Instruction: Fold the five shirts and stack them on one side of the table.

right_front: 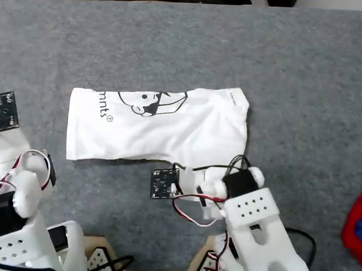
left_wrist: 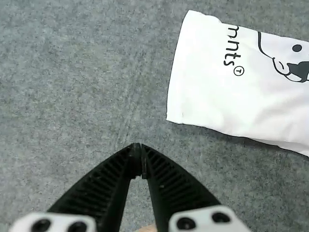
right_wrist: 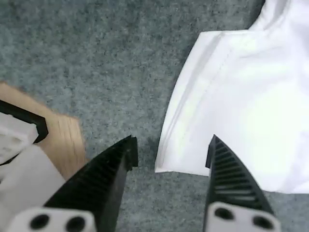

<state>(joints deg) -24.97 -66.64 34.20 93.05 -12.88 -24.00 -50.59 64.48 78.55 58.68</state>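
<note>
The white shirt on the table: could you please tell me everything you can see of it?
The white shirt looks like soft cotton, folded into a long band lying flat on the grey table cover. A black print shows partly along its far edge, and a stitched hem at one end. The right gripper, open, straddles a near corner; contact cannot be told.
</note>
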